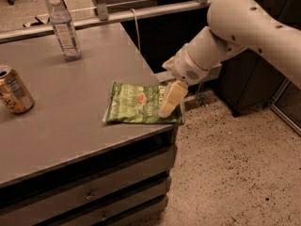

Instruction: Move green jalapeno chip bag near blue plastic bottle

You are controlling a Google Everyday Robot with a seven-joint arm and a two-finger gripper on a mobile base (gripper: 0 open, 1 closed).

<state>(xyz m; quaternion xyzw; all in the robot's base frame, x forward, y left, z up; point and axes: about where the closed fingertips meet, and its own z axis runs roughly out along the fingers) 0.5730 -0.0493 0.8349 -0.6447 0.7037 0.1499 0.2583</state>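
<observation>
Three things sit on the table [70, 135]: the blue plastic bottle [65, 29] upright at the far edge, a gold-brown can [15, 91] tilted at left, and the green jalapeno chip bag [136, 105] flat at the near right corner, well apart from the bottle. The gripper [164, 88] is spread open at the bag's right end, gripping nothing. Whether its lower finger [170, 98] touches the bag is unclear.

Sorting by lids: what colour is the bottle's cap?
White, in the camera view, on the blue plastic bottle; the gripper is over the green jalapeno chip bag.
</observation>
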